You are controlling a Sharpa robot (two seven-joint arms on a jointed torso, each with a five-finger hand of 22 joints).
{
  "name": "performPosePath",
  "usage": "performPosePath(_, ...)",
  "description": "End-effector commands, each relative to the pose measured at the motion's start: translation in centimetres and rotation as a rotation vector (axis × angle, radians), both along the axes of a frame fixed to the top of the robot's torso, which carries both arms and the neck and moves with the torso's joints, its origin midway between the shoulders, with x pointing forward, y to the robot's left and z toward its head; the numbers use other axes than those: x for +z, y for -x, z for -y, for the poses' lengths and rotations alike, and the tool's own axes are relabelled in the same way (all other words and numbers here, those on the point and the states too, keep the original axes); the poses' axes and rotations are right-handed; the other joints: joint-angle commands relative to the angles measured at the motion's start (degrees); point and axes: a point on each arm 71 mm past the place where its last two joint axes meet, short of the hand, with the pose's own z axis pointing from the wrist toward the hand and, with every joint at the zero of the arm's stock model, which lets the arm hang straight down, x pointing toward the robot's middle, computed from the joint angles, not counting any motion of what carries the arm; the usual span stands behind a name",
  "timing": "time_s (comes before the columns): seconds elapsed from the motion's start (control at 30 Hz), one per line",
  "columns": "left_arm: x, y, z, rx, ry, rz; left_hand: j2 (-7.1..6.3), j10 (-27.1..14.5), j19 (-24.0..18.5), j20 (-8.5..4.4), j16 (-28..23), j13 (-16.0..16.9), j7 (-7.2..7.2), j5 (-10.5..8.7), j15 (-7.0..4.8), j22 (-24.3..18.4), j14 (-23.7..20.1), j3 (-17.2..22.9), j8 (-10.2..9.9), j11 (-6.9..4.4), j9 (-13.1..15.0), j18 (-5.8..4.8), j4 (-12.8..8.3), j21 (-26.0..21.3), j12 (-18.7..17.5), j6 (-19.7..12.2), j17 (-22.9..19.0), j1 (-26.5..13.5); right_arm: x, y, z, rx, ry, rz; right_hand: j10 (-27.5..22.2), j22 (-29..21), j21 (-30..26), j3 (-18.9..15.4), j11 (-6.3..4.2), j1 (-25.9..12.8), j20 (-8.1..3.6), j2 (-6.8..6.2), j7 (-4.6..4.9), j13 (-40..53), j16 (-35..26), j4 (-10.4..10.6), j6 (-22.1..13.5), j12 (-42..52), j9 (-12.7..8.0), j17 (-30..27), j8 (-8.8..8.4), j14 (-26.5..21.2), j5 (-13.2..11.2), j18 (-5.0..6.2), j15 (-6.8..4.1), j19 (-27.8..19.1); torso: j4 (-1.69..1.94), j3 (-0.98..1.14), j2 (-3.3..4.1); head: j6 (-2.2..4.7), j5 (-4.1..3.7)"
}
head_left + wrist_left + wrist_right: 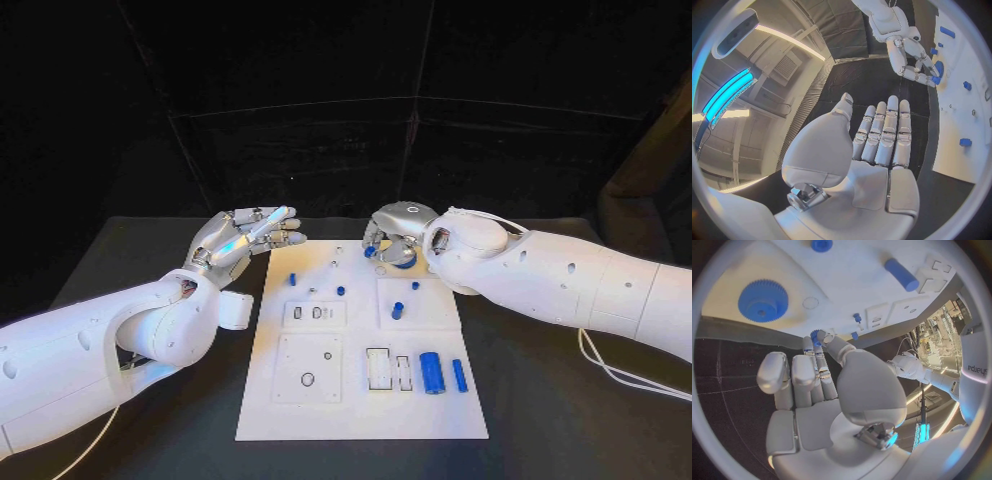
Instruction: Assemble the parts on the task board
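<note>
two hands hovered at the task board (361,420): left hand (245,238) empty, fingers straight and together; right hand (392,235) pinching a small blue part (816,335), which a loose pinch could drop.

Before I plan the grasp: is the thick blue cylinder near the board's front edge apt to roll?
Probably. The thick blue cylinder lies on its side on the flat task board, so a sideways nudge would likely roll it. It looks rigid, smooth plastic, so perhaps slippery when pinched.

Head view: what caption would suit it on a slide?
Two robot hands, left and right, poised at the white task board's far edge.
</note>
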Motion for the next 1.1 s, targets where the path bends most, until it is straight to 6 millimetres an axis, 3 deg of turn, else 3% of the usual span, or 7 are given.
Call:
performPosePath(0.03, 0.1, 0.0, 0.1, -0.013, 0.008, 0.003, 0.40, -0.4, 0.1, 0.14, -0.3, -0.1, 0.37, 0.00, 0.10, -0.1, -0.2, 0.0, -0.2, 0.00, -0.1, 0.85, -0.2, -0.3, -0.3, -0.1, -0.1, 0.2, 0.9, -0.5, -0.3, -0.033, -0.056, 0.061, 0.5, 0.1, 0.3, 0.2, 0.02, 0.1, -0.11, 0.26, 0.10, 0.0, 0.3, 0.2, 0.4, 0.1, 0.2, 0.0, 0.02, 1.3, -0.2, -0.97, -0.18, 0.5, 0.16, 0.02, 0.13, 0.28, -0.02)
performPosePath(0.17, 0.1, 0.0, 0.2, -0.017, 0.008, 0.001, 0.40, -0.4, 0.1, 0.14, -0.3, -0.1, 0.37, 0.00, 0.10, -0.1, -0.2, 0.0, -0.2, 0.00, -0.1, 0.85, -0.2, -0.3, -0.3, -0.1, -0.1, 0.2, 1.2, -1.2, -1.2, -0.046, -0.064, 0.078, 0.4, 0.1, 0.3, 0.4, 0.06, 0.0, -0.10, 0.08, 0.16, 0.0, 0.4, 0.3, 0.3, 0.0, 0.1, -0.1, -0.13, 1.2, -0.2, -0.96, -0.15, 0.4, 0.37, -0.10, 0.27, 0.65, -0.07)
performPosePath(0.33, 0.1, -0.1, 0.2, -0.018, 0.009, 0.000, 0.40, -0.4, 0.1, 0.14, -0.3, -0.1, 0.37, 0.00, 0.10, -0.1, -0.2, 0.0, -0.2, 0.00, -0.1, 0.85, -0.2, -0.3, -0.3, -0.1, -0.1, 0.2, 1.1, -1.9, -2.4, -0.048, -0.063, 0.080, 0.2, 0.2, 0.4, 0.5, 0.15, -0.1, -0.07, -0.10, 0.24, -0.1, 0.5, 0.5, 0.2, -0.2, 0.1, -0.1, -0.31, 1.2, -0.2, -0.98, -0.09, 0.4, 0.88, -0.26, 0.32, 0.50, -0.24)
performPosePath(0.57, 0.2, -0.1, 0.3, -0.020, 0.009, 0.001, 0.40, -0.4, 0.1, 0.14, -0.3, -0.1, 0.37, 0.00, 0.10, -0.1, -0.2, 0.0, -0.2, 0.00, -0.1, 0.85, -0.2, -0.3, -0.3, -0.1, -0.1, 0.2, 0.5, -2.7, -3.6, -0.048, -0.030, 0.044, 0.0, 0.2, 0.5, 0.6, 0.21, -0.1, -0.03, -0.18, 0.27, -0.1, 0.6, 0.6, 0.1, -0.2, 0.1, -0.1, -0.43, 1.1, -0.3, -0.98, -0.04, 0.3, 0.89, -0.41, 0.42, 0.39, -0.04)
performPosePath(0.7, 0.2, -0.1, 0.4, -0.022, 0.010, 0.001, 0.40, -0.4, 0.1, 0.14, -0.3, -0.1, 0.37, 0.00, 0.10, -0.1, -0.2, 0.0, -0.2, 0.00, -0.1, 0.85, -0.2, -0.3, -0.3, -0.1, -0.1, 0.2, 0.1, -3.0, -4.3, -0.052, 0.008, 0.005, -0.1, 0.2, 0.5, 0.7, 0.24, -0.3, 0.02, -0.29, 0.26, -0.1, 0.6, 0.9, 0.1, -0.2, 0.0, -0.1, -0.53, 1.1, -0.7, -0.96, 0.01, 0.2, 0.84, -0.31, 0.47, 0.22, 0.16)
performPosePath(0.77, 0.3, 0.0, 0.4, -0.022, 0.010, 0.002, 0.41, -0.5, 0.1, 0.15, -0.3, -0.1, 0.36, 0.00, 0.11, -0.1, -0.2, -0.1, -0.2, 0.00, -0.1, 0.85, -0.3, -0.4, -0.3, -0.1, -0.1, 0.2, -0.1, -3.0, -4.6, -0.058, 0.026, -0.013, -0.3, 0.2, 0.6, 0.7, 0.24, -0.5, 0.07, -0.46, 0.22, -0.1, 0.7, 1.3, 0.0, -0.2, 0.0, -0.2, -0.67, 1.0, -1.7, -0.96, 0.06, 0.1, 0.84, -0.33, 0.58, 0.17, 0.17)
performPosePath(1.1, 0.6, -0.1, 0.3, -0.021, 0.009, 0.009, 0.41, -0.5, 0.1, 0.15, -0.4, -0.1, 0.36, 0.00, 0.11, -0.1, -0.2, -0.1, -0.3, 0.01, -0.1, 0.85, -0.3, -0.4, -0.3, -0.1, -0.1, 0.2, -0.4, -3.1, -5.0, -0.080, 0.070, -0.036, -0.3, 0.2, 0.6, 0.8, 0.23, -0.5, 0.09, -0.50, 0.19, -0.1, 0.7, 1.3, 0.0, -0.2, 0.0, -0.2, -0.68, 1.0, -1.9, -0.95, 0.05, 0.1, 0.68, -0.37, 0.67, 0.08, 0.33)
